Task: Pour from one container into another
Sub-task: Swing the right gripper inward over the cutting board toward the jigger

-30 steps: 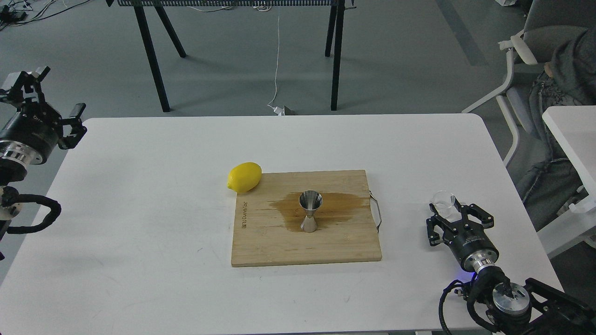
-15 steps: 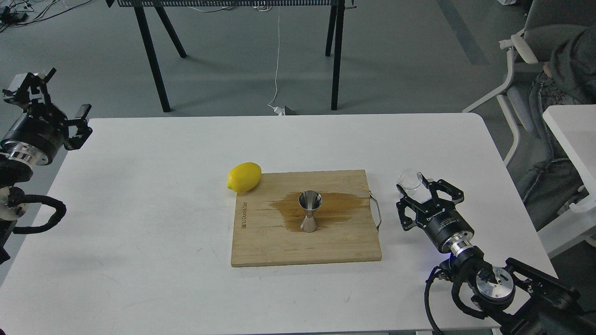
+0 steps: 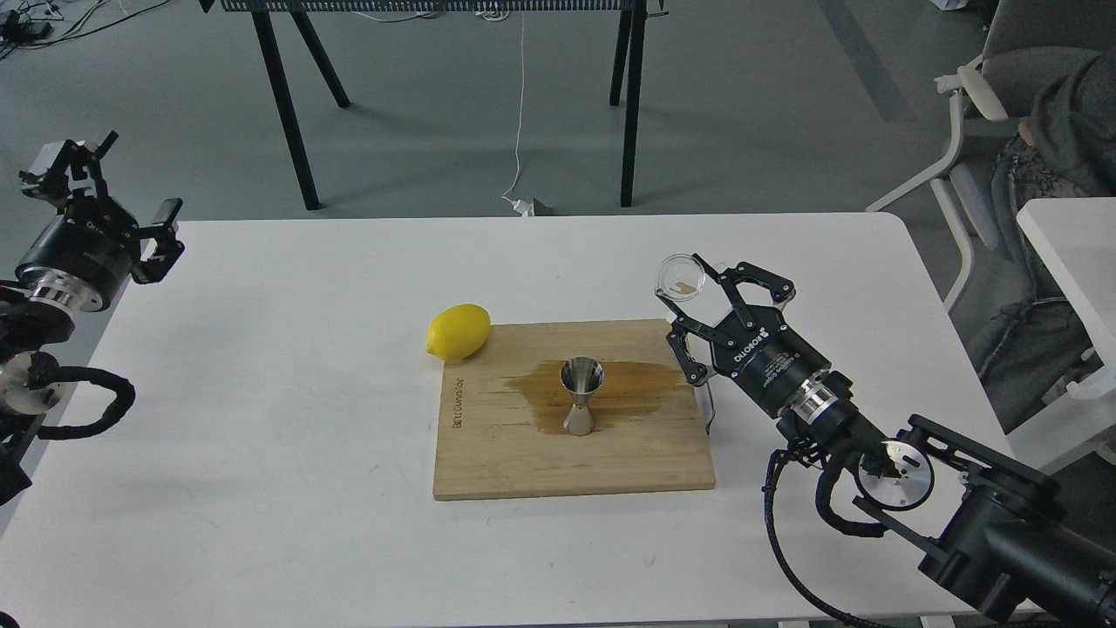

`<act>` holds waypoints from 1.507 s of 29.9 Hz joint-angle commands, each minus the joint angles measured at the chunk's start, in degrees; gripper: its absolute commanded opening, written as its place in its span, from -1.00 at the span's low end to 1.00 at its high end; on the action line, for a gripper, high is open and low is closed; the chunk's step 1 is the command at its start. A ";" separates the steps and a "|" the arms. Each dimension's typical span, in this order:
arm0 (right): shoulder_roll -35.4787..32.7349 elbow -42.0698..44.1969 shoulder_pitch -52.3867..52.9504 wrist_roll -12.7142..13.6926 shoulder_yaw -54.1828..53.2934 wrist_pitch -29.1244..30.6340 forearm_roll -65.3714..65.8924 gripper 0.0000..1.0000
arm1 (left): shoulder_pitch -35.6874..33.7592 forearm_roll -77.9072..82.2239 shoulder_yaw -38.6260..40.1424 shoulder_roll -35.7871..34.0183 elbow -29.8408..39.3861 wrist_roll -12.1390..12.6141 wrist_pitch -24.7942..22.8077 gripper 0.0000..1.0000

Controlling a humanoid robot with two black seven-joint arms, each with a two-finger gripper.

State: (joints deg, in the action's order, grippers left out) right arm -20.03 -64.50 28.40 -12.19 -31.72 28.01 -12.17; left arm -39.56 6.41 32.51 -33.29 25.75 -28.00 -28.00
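Observation:
A clear glass cup (image 3: 681, 277) hangs in the air above the table, tilted toward the left, with my right gripper (image 3: 697, 292) shut on it; any liquid inside is clear. The cup is up and to the right of the steel jigger (image 3: 581, 395), which stands upright on the wooden cutting board (image 3: 488, 453) in a brown wet stain (image 3: 636, 388). My left gripper (image 3: 109, 187) is far off at the table's left edge, fingers spread open and holding nothing.
A yellow lemon (image 3: 458, 331) rests against the board's far left corner. The board has a metal handle (image 3: 708, 410) on its right side, just under my right arm. A white table (image 3: 261, 419) carries everything; a chair with clothing (image 3: 1046, 131) stands at the right.
My right gripper has carried the glass cup up and to the left, from the table's right side to near the board's far right corner. The left arm has shifted slightly rightward.

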 commanded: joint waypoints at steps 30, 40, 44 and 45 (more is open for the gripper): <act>-5.54 -3.96 14.40 5.42 11.76 -0.15 25.97 -0.14 | 1.24 -0.17 0.27 0.07 0.09 0.00 0.00 1.00; -4.93 -3.70 15.98 6.21 12.73 -2.26 31.60 -0.14 | 2.12 -0.17 0.27 0.07 0.00 0.00 0.00 1.00; -4.84 -3.61 17.74 6.21 15.01 -3.22 31.68 -0.14 | 2.29 -0.17 0.18 0.07 0.00 0.00 0.00 1.00; -4.84 -3.53 18.26 6.21 15.80 -3.40 31.95 -0.14 | 2.29 -0.17 0.27 0.07 0.00 0.00 0.00 1.00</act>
State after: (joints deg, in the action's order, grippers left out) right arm -24.93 -68.14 45.46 -6.00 -17.92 25.27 19.41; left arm -37.37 6.23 32.78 -33.22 25.75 -28.00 -28.00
